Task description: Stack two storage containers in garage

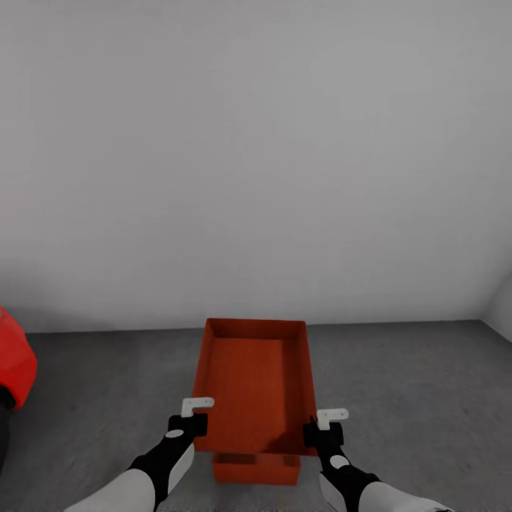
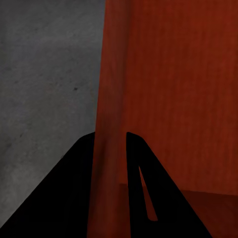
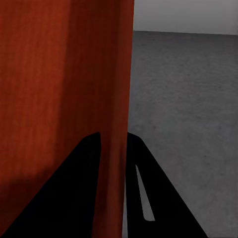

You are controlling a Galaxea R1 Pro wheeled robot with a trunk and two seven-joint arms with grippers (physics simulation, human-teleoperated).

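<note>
Orange-red and thin-walled, the upper bin (image 1: 256,384) hangs between my two arms over the grey garage floor (image 1: 412,384), its long sides running away from me toward the white wall (image 1: 256,142). My left gripper (image 1: 190,419) has its jaws clamped across the left side wall, one finger (image 2: 69,198) outside and one inside; my right gripper (image 1: 323,427) pinches the right wall the same way. In both wrist views the wall passes straight between the dark fingers, so each grip looks seated on the rim near my end of the bin.

Below and nearer to me, the second bin (image 1: 256,468) sits on the floor, only its near part peeking out under the one I carry.

I judge the bin light and fairly stiff, but its plain walls give little to bite on and may flex or slip if the arms pull unevenly. Holding opposite walls near one end leaves the far end unsupported, so it could tip.

A red car (image 1: 14,370) stands well off to the left, apart from both bins. Nothing lies between the carried bin and the lower one.
</note>
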